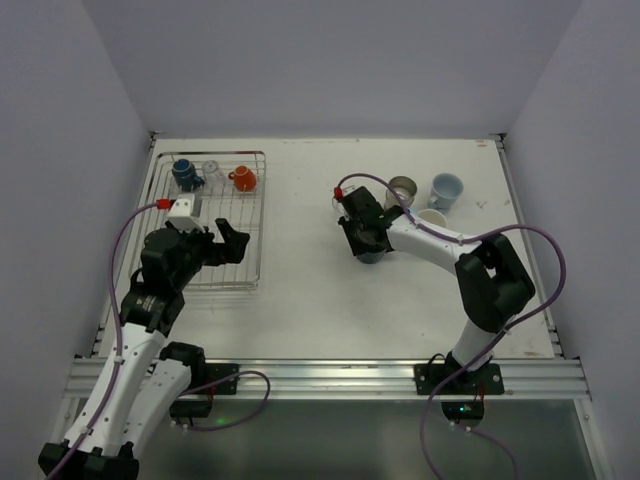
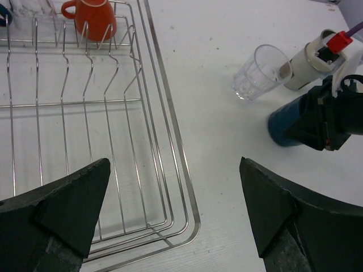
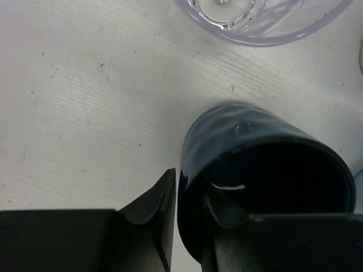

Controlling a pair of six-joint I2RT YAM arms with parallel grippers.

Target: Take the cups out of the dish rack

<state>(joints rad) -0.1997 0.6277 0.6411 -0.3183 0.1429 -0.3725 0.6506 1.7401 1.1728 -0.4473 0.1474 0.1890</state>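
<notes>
The silver wire dish rack (image 1: 262,215) lies at the left, holding a dark blue mug (image 1: 185,175), a clear glass (image 1: 212,170) and an orange-red mug (image 1: 243,178) along its far end. My left gripper (image 1: 226,243) is open and empty above the rack's near right corner (image 2: 190,204); the orange-red mug (image 2: 91,17) is far ahead of it. My right gripper (image 1: 365,242) is opening to let go of the wall of a dark blue cup (image 3: 255,153), one finger inside and one outside. The cup stands on the table beside a clear glass (image 2: 258,73).
A grey metallic cup (image 1: 401,189), a light blue cup (image 1: 446,190) and a cream cup (image 1: 432,217) stand on the white table (image 1: 310,290) just right of my right gripper. The clear glass (image 3: 266,22) lies right beyond the dark blue cup. Walls enclose the table.
</notes>
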